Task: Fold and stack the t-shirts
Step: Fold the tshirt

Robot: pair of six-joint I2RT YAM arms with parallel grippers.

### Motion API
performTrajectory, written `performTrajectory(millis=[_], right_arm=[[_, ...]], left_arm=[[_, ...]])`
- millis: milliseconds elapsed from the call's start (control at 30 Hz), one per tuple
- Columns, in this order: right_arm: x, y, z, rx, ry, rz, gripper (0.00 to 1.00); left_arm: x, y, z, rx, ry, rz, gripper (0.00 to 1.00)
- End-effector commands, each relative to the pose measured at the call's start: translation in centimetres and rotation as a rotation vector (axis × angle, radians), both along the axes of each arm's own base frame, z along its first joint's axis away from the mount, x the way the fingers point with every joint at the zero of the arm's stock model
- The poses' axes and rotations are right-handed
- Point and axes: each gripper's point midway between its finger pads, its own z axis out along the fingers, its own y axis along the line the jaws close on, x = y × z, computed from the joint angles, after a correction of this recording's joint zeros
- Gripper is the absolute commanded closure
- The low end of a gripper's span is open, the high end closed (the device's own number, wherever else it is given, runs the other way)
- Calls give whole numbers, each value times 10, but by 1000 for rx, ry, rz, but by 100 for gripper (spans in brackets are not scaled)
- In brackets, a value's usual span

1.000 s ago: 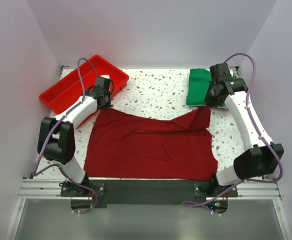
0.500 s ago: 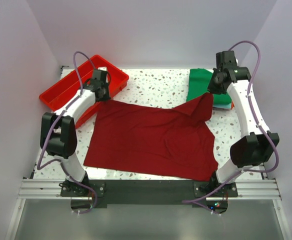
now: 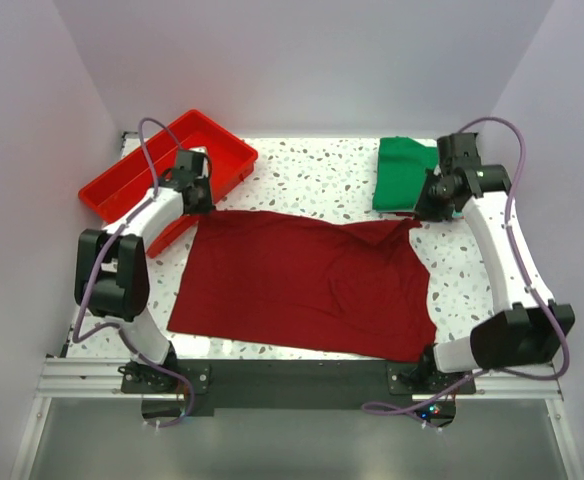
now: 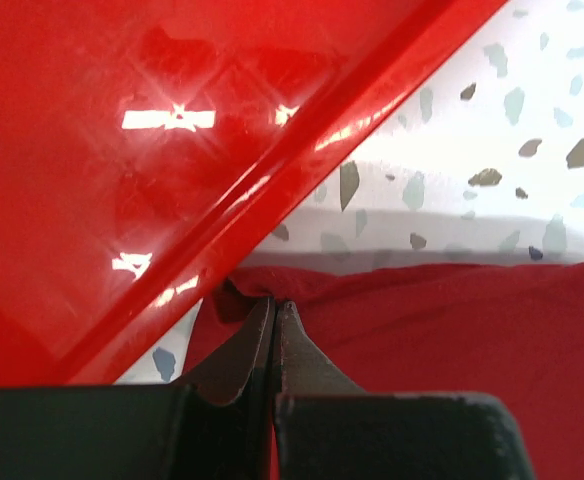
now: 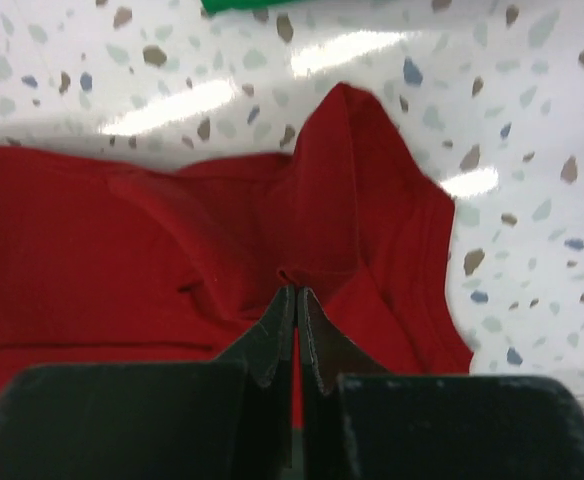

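The maroon t-shirt point(image 3: 302, 285) lies spread over the middle of the table. My left gripper point(image 3: 194, 205) is shut on its far left corner, next to the red tray; the wrist view shows the cloth point(image 4: 442, 330) pinched at the tips of the left gripper point(image 4: 274, 305). My right gripper point(image 3: 422, 215) is shut on the shirt's far right corner; in the right wrist view the cloth point(image 5: 172, 250) bunches at the tips of the right gripper point(image 5: 296, 295). The folded green t-shirt point(image 3: 400, 172) lies at the far right, and its edge shows in the right wrist view point(image 5: 242, 5).
A red plastic tray point(image 3: 132, 180) stands at the far left, its wall point(image 4: 122, 150) close above my left gripper. White walls close in the terrazzo table point(image 3: 312, 175) on three sides.
Both grippers have kept the shirt's far edge up off the table. The raised right corner is still held up beside the green shirt, and the cloth lies flatter and wider.
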Motion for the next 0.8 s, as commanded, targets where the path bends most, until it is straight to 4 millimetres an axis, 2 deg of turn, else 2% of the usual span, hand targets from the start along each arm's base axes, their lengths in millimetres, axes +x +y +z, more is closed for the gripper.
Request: performTrajectory(millis=[0, 33, 167, 400, 567, 767], right_arm=[[-47, 9, 1, 69, 40, 6, 100], [-58, 9, 6, 79, 26, 4, 100], [-92, 13, -3, 110, 86, -1, 100], [-134, 16, -29, 125, 179, -1, 100], [-154, 18, -35, 142, 206, -6, 100], [-171, 15, -35, 140, 218, -10, 100]], left_arm=[[-3, -1, 29, -35, -82, -4, 100], [-5, -1, 28, -37, -74, -5, 100], [-23, -1, 23, -41, -24, -5, 100], [-55, 12, 19, -3, 44, 35, 100], [-77, 20, 13, 28, 99, 68, 100], [-92, 27, 10, 54, 142, 85, 100]])
